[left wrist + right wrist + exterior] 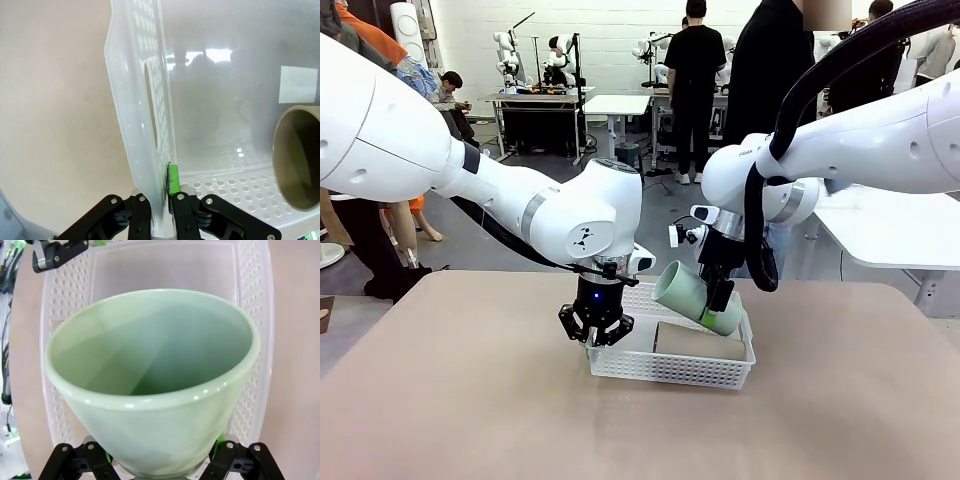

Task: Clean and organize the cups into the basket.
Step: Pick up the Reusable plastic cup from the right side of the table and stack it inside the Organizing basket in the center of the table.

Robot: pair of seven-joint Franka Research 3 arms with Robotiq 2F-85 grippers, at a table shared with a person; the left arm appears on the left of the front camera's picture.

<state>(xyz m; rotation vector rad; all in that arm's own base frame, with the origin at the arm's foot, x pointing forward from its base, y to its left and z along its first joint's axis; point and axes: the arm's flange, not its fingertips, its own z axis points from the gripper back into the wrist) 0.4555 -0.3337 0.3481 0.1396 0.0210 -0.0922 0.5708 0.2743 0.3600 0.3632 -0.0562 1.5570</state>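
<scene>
A white lattice basket [672, 368] sits mid-table. My left gripper [595, 328] is shut on the rim of its left end wall [140, 100], with the green pads [173, 181] pinching the plastic. One tan-brown cup [698, 341] lies on its side in the basket, its open mouth [298, 158] facing my left wrist camera. My right gripper [719, 293] is shut on a pale mint green cup [692, 295], holding it tilted just above the basket's right half. In the right wrist view the mint cup [150, 375] opens toward the camera over the basket floor [165, 270].
The tan tabletop [470, 400] lies bare around the basket. A person in black [770, 70] stands at the far side, behind my right arm. My left gripper [55, 252] shows at the basket's far end in the right wrist view.
</scene>
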